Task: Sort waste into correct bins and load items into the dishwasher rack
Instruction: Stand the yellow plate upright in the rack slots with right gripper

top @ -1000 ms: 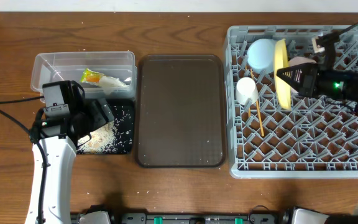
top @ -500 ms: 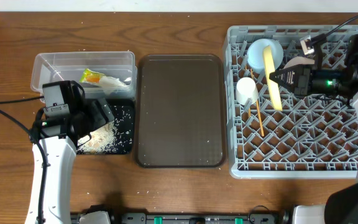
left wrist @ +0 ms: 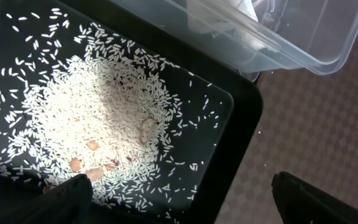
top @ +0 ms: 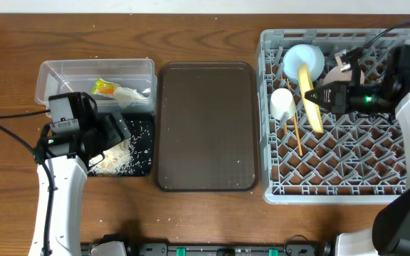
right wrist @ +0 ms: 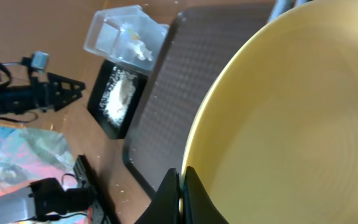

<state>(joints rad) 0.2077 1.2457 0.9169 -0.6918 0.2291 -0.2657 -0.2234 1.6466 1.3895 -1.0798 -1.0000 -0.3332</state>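
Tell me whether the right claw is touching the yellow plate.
Touching. The right wrist view shows the right claw clamped on the rim of the plate, with no gap visible.

A dark brown serving tray [top: 206,128], round-cornered and finely dotted, lies flat on the wooden counter [top: 205,220]. Well left of the tray, a thin black cable [top: 9,132] crosses the counter.

- The rack [top: 333,195] filled the right side of the overhead view.
- The big tray [top: 205,128] lay in the middle.
- The tub [top: 48,71] sat at the upper left, with two wrappers [top: 109,88] inside.
- The flat tray [top: 146,167] lay just below the tub, with rice [top: 116,158] in it.
- In the rack's upper left part were a bowl [top: 297,57], a cup [top: 282,104], a plate [top: 312,107] and a chopstick [top: 297,139].
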